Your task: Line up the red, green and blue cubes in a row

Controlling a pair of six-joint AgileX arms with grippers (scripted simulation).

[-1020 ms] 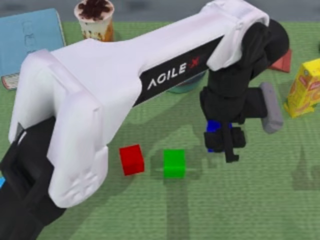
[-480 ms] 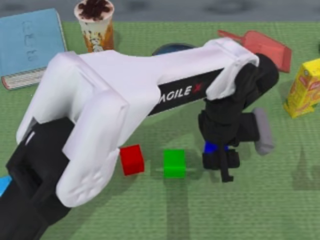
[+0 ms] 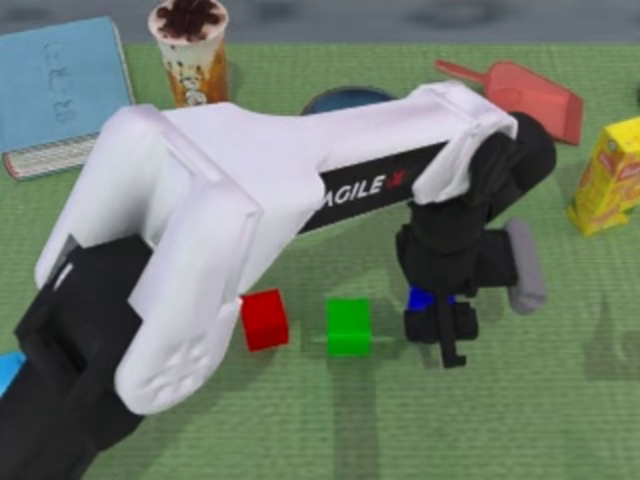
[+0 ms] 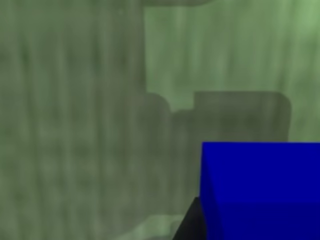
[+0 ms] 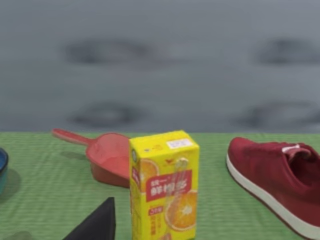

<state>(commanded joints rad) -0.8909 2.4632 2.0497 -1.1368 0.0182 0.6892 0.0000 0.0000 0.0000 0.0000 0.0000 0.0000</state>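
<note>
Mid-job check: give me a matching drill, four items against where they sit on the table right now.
Items:
1. red cube
2. green cube
3. blue cube
4. juice carton

Places:
A. middle of the cube row
B. right edge of the table
C. left end of the row
D. in the left gripper, right end of the row

Pairs: 1-C, 2-A, 3-D, 4-B

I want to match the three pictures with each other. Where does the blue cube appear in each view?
Top view: the blue cube peeks out under the left gripper, right of the green cube.
Left wrist view: the blue cube fills one corner of the picture, very close to the camera.
Right wrist view: it is not in the picture.
Shared landmark: the green table mat shows in all three views.
</note>
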